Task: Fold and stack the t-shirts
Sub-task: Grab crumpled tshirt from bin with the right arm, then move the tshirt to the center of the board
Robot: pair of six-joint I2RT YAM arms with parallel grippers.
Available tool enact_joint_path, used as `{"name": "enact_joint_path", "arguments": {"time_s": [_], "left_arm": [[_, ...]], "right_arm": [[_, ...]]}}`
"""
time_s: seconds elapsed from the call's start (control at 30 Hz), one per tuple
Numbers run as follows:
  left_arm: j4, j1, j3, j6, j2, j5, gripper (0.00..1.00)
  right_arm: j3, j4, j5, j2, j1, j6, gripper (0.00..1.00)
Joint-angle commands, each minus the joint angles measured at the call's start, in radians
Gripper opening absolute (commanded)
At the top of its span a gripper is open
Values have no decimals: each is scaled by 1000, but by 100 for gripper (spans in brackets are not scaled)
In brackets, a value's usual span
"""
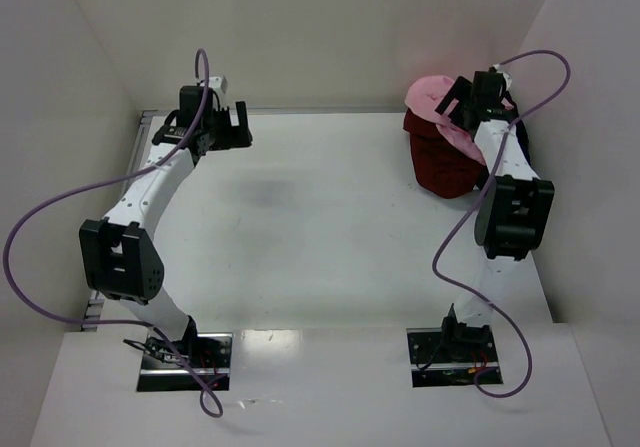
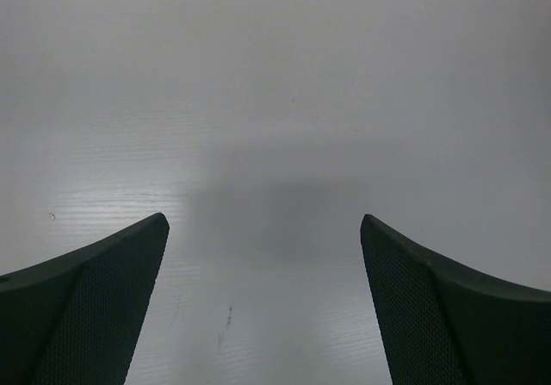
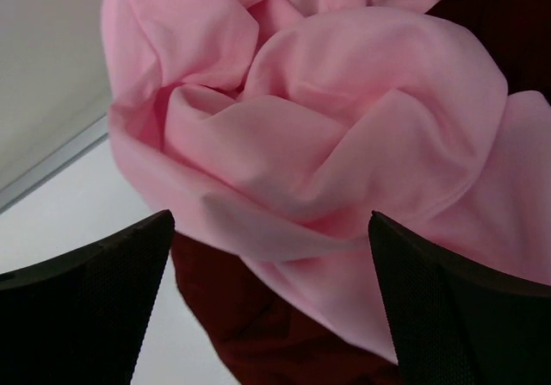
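The pink tee (image 3: pixel 344 144), heaped on the maroon tee (image 3: pixel 245 325), is framed, seemingly untouched, by the parted jaws of the right gripper (image 3: pixel 269 217).

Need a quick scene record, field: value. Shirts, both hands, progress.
pink t-shirt: crumpled, on top of the pile, far right corner of the table
maroon t-shirt: under the pink one, unfolded
left hand: open, nothing between its fingers, over the table at far left
right hand: open, right over the pink t-shirt, nothing clamped
folded so far: none visible
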Motion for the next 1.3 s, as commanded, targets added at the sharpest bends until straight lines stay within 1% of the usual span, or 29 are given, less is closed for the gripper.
{"name": "enact_joint_path", "arguments": {"time_s": [0.0,0.07,0.1,0.13,0.23,0.27,0.33,0.37,0.47,0.5,0.6,0.63,0.67,0.73,0.77,0.83,0.87,0.97,1.0,1.03,1.1,1.13,1.2,1.23,1.27], "left_arm": [[16,11,47,-6,17,55,100],[16,11,56,5,47,55,100],[16,11,56,5,57,55,100],[16,11,56,5,57,55,100],[16,11,65,5,68,55,100],[16,11,65,5,68,55,100],[27,11,65,5,77,55,100],[27,11,74,5,77,55,100],[27,11,75,-4,77,82,100],[27,11,75,-4,77,82,100],[27,11,75,29,65,146,100],[27,11,75,58,55,207,100],[27,11,75,72,43,240,100],[27,11,75,97,28,304,100],[27,11,75,107,9,367,100],[55,11,75,108,-11,424,100],[70,11,64,108,-38,502,100],[169,11,33,97,-92,660,100],[199,11,12,88,-104,749,100],[234,-5,12,88,-115,763,100],[254,-47,1,88,-155,751,100],[285,-47,-22,88,-172,751,100],[335,-56,-65,72,-233,762,100],[375,-56,-88,51,-256,762,100],[398,-56,-112,40,-308,762,100]], "right_arm": [[90,-18,30,52,-4,-22,97],[91,-18,40,52,-4,-34,96],[60,-3,57,52,-4,-34,94],[48,26,66,52,-4,-34,88],[48,37,67,63,-4,-43,72],[38,57,54,63,-4,-43,61],[49,66,44,63,-4,-52,45],[72,66,44,75,-4,-52,31],[133,37,10,99,-4,-52,10],[153,22,10,109,-4,-52,0],[222,-18,-30,93,-4,-43,0],[222,-18,-48,78,-4,-34,0],[233,-18,-58,58,-4,-34,0],[233,15,-93,-20,8,-34,0],[224,32,-123,-48,20,-43,0],[224,43,-188,-116,40,-43,0],[259,43,-209,-134,54,-57,0],[294,29,-349,-195,127,-66,0],[307,29,-378,-210,181,-51,0],[307,29,-421,-226,210,-51,0],[318,20,-432,-276,281,-30,0],[318,20,-450,-296,349,-29,0],[318,60,-470,-356,422,13,0],[318,71,-470,-376,498,23,0],[318,71,-470,-394,537,23,0]]}}
